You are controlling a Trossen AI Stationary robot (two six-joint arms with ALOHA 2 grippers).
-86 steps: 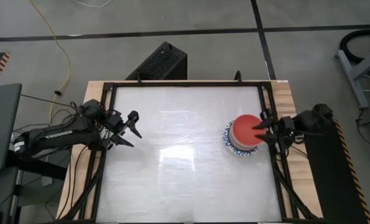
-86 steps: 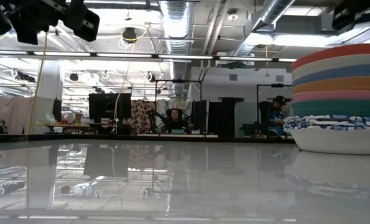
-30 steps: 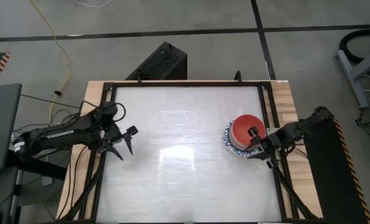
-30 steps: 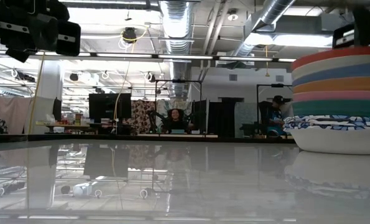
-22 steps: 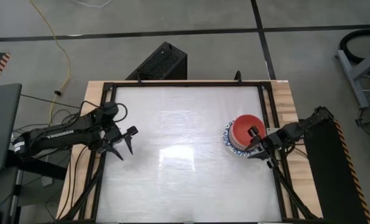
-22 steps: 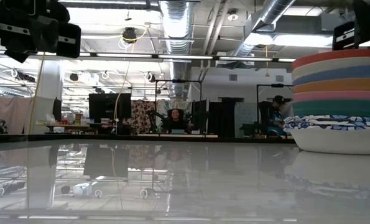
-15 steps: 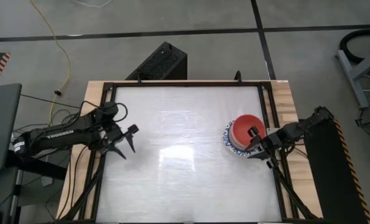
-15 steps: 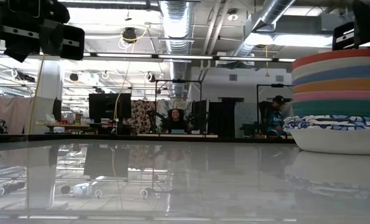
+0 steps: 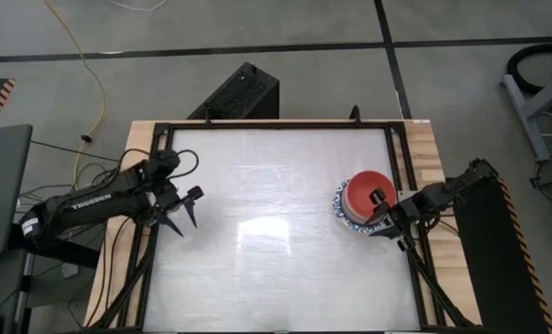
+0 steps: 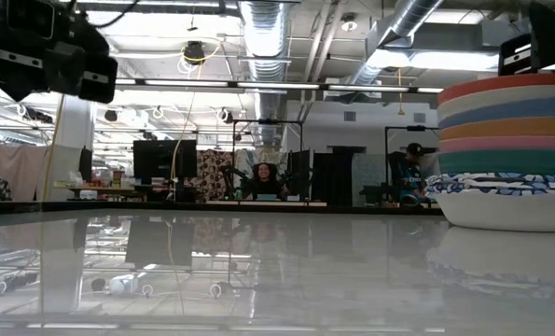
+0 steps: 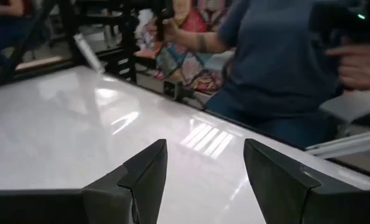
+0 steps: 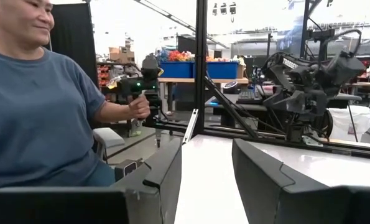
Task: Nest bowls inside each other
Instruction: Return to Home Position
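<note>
A stack of nested bowls (image 9: 359, 199) stands on the table's right side, with a red bowl (image 10: 510, 82) on top. Cream, blue, orange, pink and green rims show below it. The lowest bowl, white with a blue-patterned rim (image 10: 506, 201), rests on the table. My right gripper (image 9: 376, 213) hovers open over the stack's near-right rim, above the bowls in the low view, with nothing between its fingers (image 12: 206, 146). My left gripper (image 9: 188, 213) hangs open at the table's left edge, raised off the surface, its fingers (image 11: 204, 146) bare.
A black frame rail (image 9: 401, 167) runs around the white tabletop (image 9: 276, 232), which spreads between the two arms. A black box (image 9: 241, 91) sits beyond the far edge. A person in a blue shirt (image 12: 35, 112) sits beside the table, holding a handheld device.
My left gripper has moved down and sideways, turning a little at the table's left edge, still open. The stack has kept still, and my right gripper has moved down and sideways.
</note>
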